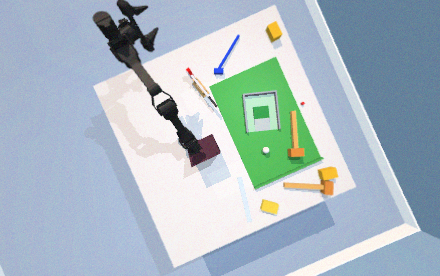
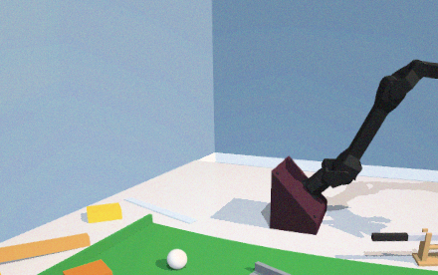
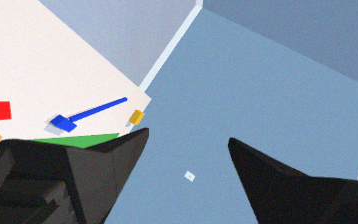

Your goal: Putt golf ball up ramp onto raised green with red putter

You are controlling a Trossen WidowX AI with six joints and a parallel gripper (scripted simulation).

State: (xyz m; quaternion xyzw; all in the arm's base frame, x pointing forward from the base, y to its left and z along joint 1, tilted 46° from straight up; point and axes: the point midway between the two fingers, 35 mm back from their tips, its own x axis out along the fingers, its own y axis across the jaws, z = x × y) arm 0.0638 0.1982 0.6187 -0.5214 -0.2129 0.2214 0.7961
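Note:
The red putter has a red head (image 1: 189, 71) (image 3: 0, 111), a pale shaft and a black grip (image 1: 213, 102) (image 2: 389, 236). It lies across a small wooden stand (image 2: 424, 250) left of the green mat (image 1: 232, 107) (image 2: 124, 251). The white golf ball (image 1: 266, 150) (image 2: 176, 259) rests on the mat, below the open end of the grey-walled frame (image 1: 245, 115) around the ramp (image 1: 262, 124) and raised green (image 1: 261, 112). My gripper (image 1: 153, 20) (image 3: 188, 136) is open and empty, high up and beyond the table's upper left edge, away from the putter. It is outside the exterior view.
A blue putter (image 1: 228, 52) (image 3: 100, 108) lies above the mat. One orange mallet (image 1: 294, 131) lies on the mat's right side, another (image 1: 302, 186) below it. Yellow blocks (image 1: 274, 31) (image 1: 328, 173) (image 1: 269, 207) stand around. The arm's maroon base (image 1: 211, 150) (image 2: 294, 204) is left of the mat.

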